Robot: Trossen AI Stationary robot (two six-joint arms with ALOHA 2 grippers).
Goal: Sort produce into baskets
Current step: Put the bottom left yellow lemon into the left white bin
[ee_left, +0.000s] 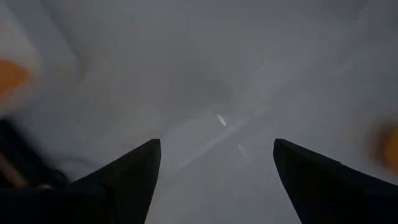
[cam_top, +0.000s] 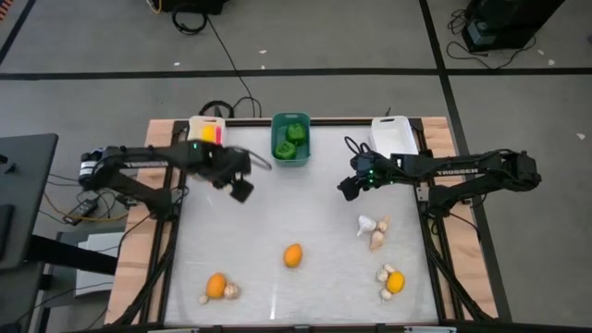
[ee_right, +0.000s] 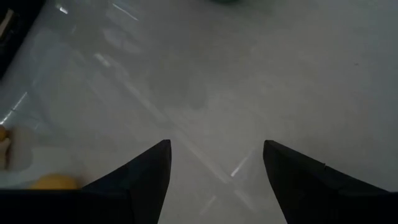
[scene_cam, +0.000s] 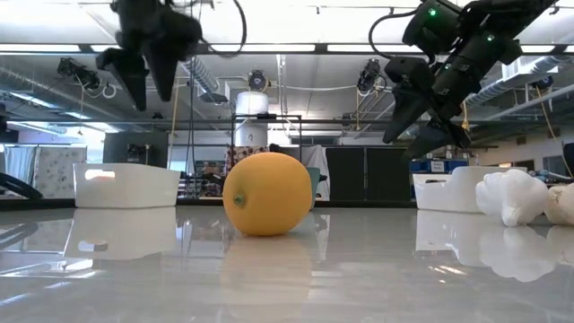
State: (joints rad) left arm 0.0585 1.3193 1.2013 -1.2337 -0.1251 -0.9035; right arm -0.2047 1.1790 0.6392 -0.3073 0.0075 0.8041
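Plainly, both end effectors hang empty above the counter (cam_top: 305, 208), fingers spread wide with only bare surface showing between them in the wrist views; taking the teal basket (cam_top: 290, 139) at the far edge as the landmark, the left end effector (cam_top: 240, 190) hovers just toward the left arm's side of it and a little nearer the camera side, while the right end effector (cam_top: 349, 188) hovers at a similar remove on the other side; the teal basket already holds green peppers (cam_top: 294, 132), a white basket (cam_top: 205, 129) stands to its left with something red and yellow at it that I cannot identify, and another white basket (cam_top: 393, 135) stands to its right; the unsorted produce lies well apart from the teal basket toward the near edge: an orange fruit (cam_top: 292, 255) alone and almost straight out from it, a second orange fruit (cam_top: 215, 285) with a pale bulb touching it off to the left, a cluster of garlic-like bulbs (cam_top: 374, 229) to the right, and a yellow fruit (cam_top: 395, 281) ringed by bulbs farther out; the fruits look light, firm and smooth-skinned, so likely to roll or slip unless pinched across the widest girth; the bulbs look lumpy and light, best taken around the body rather than a tip, and those touching fruit may get nudged.
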